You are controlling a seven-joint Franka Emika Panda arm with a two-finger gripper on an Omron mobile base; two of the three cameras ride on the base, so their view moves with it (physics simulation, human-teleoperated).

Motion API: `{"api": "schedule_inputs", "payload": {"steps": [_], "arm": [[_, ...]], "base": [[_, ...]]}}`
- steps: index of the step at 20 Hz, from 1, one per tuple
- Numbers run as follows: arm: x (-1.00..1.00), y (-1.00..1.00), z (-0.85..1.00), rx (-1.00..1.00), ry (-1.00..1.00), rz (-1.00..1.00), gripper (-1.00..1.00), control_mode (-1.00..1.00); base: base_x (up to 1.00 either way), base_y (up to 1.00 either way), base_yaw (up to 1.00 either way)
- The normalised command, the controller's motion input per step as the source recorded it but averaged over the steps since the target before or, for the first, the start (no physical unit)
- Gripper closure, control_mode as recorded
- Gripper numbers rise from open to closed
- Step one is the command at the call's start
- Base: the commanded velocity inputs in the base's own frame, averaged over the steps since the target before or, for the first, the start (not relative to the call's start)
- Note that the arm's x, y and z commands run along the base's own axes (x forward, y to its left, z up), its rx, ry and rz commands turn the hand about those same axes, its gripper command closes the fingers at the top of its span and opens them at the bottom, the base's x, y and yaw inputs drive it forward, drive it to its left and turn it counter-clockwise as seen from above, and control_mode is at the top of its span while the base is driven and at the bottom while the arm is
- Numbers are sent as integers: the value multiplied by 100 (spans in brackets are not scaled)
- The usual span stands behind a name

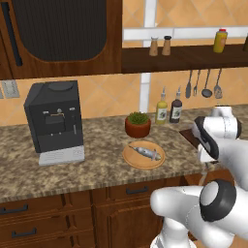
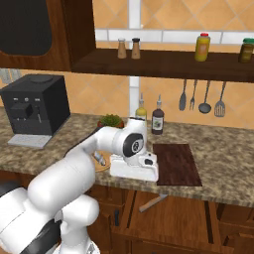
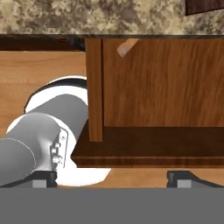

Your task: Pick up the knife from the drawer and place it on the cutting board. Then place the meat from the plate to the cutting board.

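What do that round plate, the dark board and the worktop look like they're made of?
The plate looks like tan, matte wood, though it could be ceramic. The cutting board looks like dark reddish wood with faint grain streaks. The counter looks like speckled brown granite, or a laminate imitating it.

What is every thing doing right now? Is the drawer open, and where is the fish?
drawer: pulled open under the counter, a pale handle-like piece showing at its far end.
meat: lying on the plate.
plate: flat on the counter, holding the meat.
cutting board: flat on the counter, nothing on it.
end effector: open, empty, above the drawer.
lower cabinet doors: shut.
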Motion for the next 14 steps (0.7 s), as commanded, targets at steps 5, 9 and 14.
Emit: {"api": "schedule_inputs", "payload": {"steps": [5,9,14], "arm": [[-35,-25,-54,0,0,0,-100,-100],[-7,-13,-49,0,1,0,-100,-100],[-7,-27,-61,1,7,0,-100,-100]], "base": [[0,0,0],[0,0,0],[0,0,0]]}}
